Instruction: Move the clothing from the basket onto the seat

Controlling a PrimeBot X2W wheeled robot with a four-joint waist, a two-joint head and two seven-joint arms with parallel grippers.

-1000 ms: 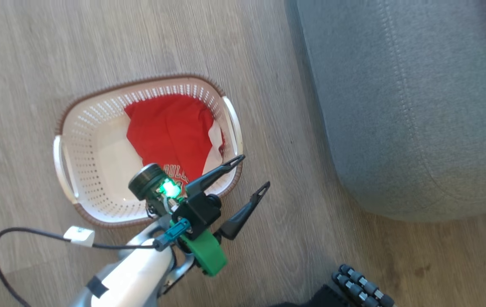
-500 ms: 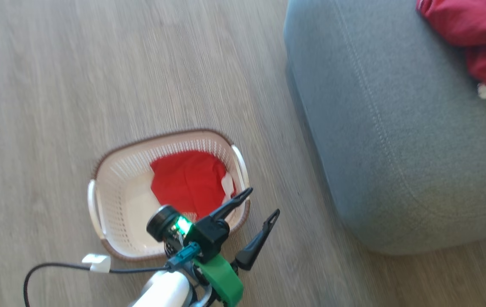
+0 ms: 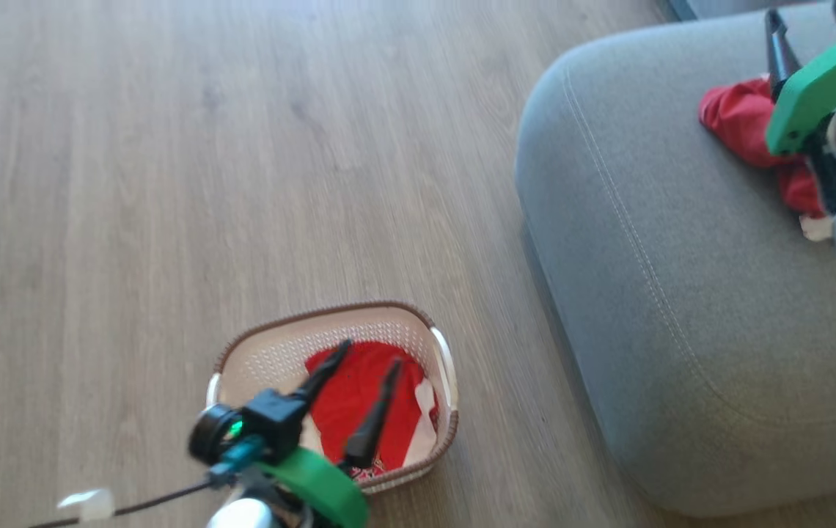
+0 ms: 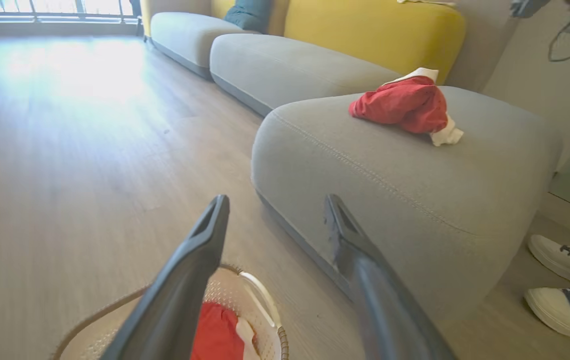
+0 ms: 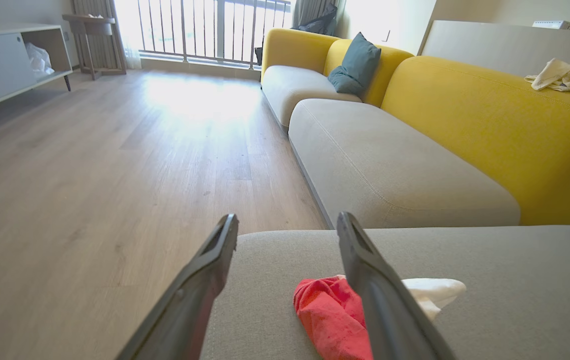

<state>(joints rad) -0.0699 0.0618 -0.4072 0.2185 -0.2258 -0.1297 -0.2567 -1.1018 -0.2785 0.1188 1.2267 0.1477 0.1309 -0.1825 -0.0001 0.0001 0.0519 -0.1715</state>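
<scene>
The cream basket [image 3: 315, 312] stands on the wood floor and holds one piece of the clothing, a red garment [image 3: 352, 411] with white panels. My left gripper [image 3: 370, 353] hangs open above it, both dark fingers over the red cloth and nothing between them. The left wrist view has the basket [image 4: 260, 295] and this garment [image 4: 215, 335] under the gripper [image 4: 275, 200]. A second, bunched red garment [image 3: 737, 121] lies on the grey seat [image 3: 682, 293]. My right gripper [image 3: 807, 11] is open just above and beyond that garment [image 5: 330, 320], not touching it.
Two white shoes [image 4: 560, 260] of a person stand on the floor beside the seat [image 4: 390, 190]. Behind it runs a long sofa with grey cushions [image 5: 390, 170] and yellow backs [image 5: 490, 115]. A cable with a white tag [image 3: 84, 502] trails from my left arm.
The head camera has swung up, bringing the seat's garment and my right gripper into view. My left gripper has shifted from the basket's right rim to over the clothing, still open.
</scene>
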